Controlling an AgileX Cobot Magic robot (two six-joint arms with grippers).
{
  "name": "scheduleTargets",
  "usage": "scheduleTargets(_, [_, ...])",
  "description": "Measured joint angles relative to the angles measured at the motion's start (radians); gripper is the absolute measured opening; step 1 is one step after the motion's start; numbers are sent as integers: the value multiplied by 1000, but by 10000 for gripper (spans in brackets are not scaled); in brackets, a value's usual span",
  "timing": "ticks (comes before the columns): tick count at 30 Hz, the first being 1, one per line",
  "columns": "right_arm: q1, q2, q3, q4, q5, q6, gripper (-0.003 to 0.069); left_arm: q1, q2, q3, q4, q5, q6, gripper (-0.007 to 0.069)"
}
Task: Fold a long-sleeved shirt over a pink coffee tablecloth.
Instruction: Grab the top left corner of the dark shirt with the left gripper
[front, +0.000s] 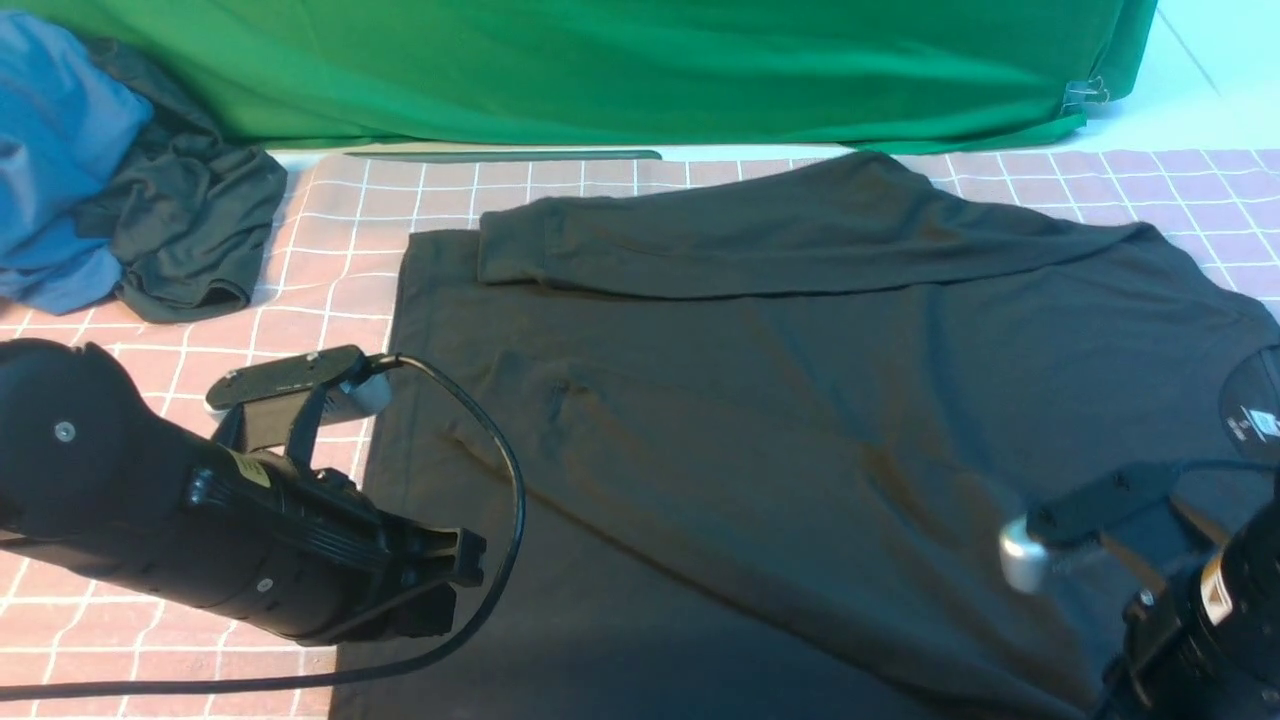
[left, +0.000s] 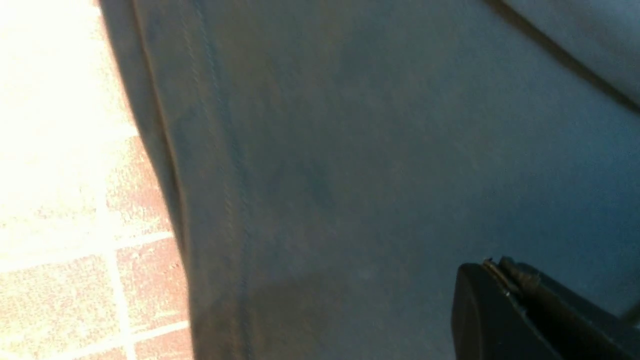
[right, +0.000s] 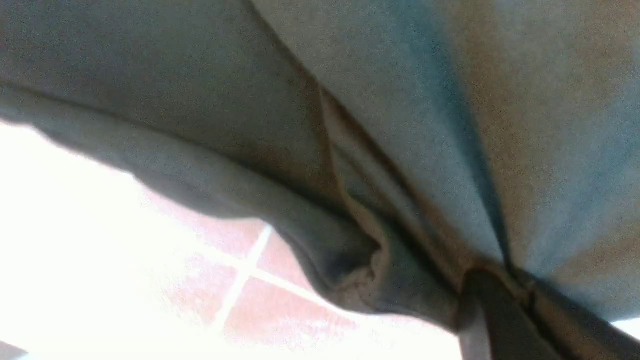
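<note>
Pink coffee tablecloth (front: 330, 250) covers the surface and carries the long-sleeved shirt (front: 780, 400), flat, long axis left-right, with right arm (front: 1220, 620) jaws clenched on its near edge at the collar end and left arm (front: 250, 540) jaws clenched empty above its hem end.

We note the long-sleeved shirt (front: 760, 400), centre frame: matt black knit cloth, soft, faintly creased. Under it the pink coffee tablecloth (front: 330, 250): matt woven cloth, grainy up close. Green backdrop cloth (front: 600, 70), top: smooth, mild sheen. Blue garment (front: 50, 150) and dark garment (front: 190, 230), upper left: limp matt fabric. Left arm housing (front: 150, 520), lower left: matt black plastic; its cable (front: 518, 500) looks glossy.
</note>
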Motion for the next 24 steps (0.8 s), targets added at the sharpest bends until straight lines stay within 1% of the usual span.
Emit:
scheduleTargets(2, [0,0,18,0,-16,13,50,0,0,0,0,-6,0,13])
scheduleTargets(3, [0,0,21,0,-18,22,62,0,0,0,0,-10,0,13])
scheduleTargets(4, [0,0,22,0,-18,26,90,0,0,0,0,-12,0,13])
scheduleTargets(5, [0,0,23,0,-18,27,95,0,0,0,0,-12,0,13])
scheduleTargets(6, [0,0,25,0,-17,36,158,0,0,0,0,-14,0,13])
scheduleTargets(7, [0,0,25,0,-15,36,168,0,0,0,0,-14,0,13])
scheduleTargets(8, [0,0,24,0,-2,49,237,0,0,0,0,-14,0,13])
scheduleTargets(9, [0,0,20,0,7,52,265,0,0,0,0,-14,0,13])
scheduleTargets(10, [0,0,7,8,30,56,321,0,0,0,0,-14,0,13])
scheduleTargets(12, [2,-1,-11,52,46,58,344,0,0,0,0,-14,0,13])
scheduleTargets(13, [10,-4,-13,76,45,52,340,0,0,0,0,-13,0,13])
scheduleTargets(14, [21,-6,-15,113,41,41,327,0,0,0,0,-13,0,13])
scheduleTargets(16, [46,-10,-15,150,34,27,293,0,0,0,0,-13,0,13])
scheduleTargets(17, [74,-11,-15,166,16,16,257,0,0,0,0,-13,-1,13])
scheduleTargets(20, [131,-10,-15,164,-66,17,173,0,0,0,0,-13,-4,13])
scheduleTargets(22, [147,-8,-12,150,-113,27,139,0,0,0,0,-13,-4,13])
scheduleTargets(23, [147,-8,-12,140,-121,32,134,0,0,0,0,-13,-6,13])
scheduleTargets(24, [148,0,-12,107,-131,52,120,0,0,0,0,-13,-6,13])
